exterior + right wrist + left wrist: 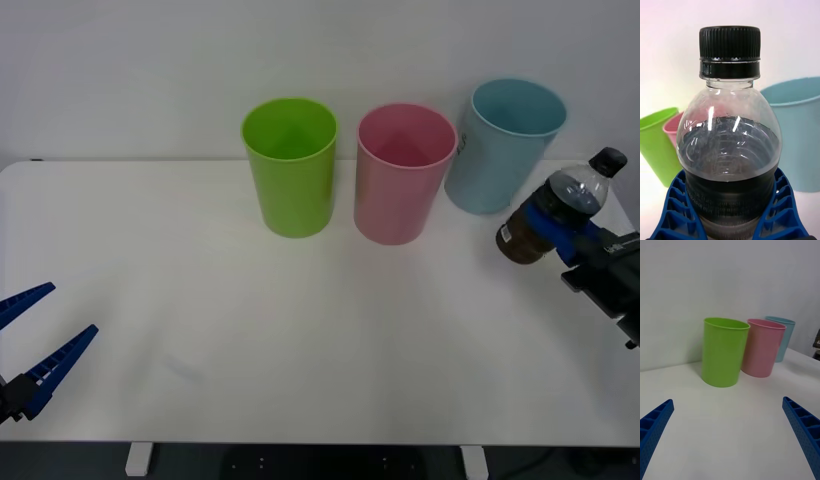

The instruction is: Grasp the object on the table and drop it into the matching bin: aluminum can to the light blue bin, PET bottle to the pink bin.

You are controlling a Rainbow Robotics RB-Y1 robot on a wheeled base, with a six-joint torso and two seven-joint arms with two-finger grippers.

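— At the table's right edge, what is going on with the PET bottle (555, 215)?

— It is held by the right gripper (562, 232), whose blue fingers (674, 210) clamp its lower body on both sides. It looks lifted off the white table (300, 340), tilted a little, black cap up, just beside the light blue bin (505, 145).

— So the grasp is done?

— I judge so; the carry is the step in hand. The pink bin (402, 172) stands one place further toward the robot's left, between the light blue bin and the lime green bin (291, 165).

— And next?

— Move the bottle over the pink rim, past the blue one, then release.

— The left gripper (35, 345)?

— Parked at the near left, fingers spread wide, holding nothing.
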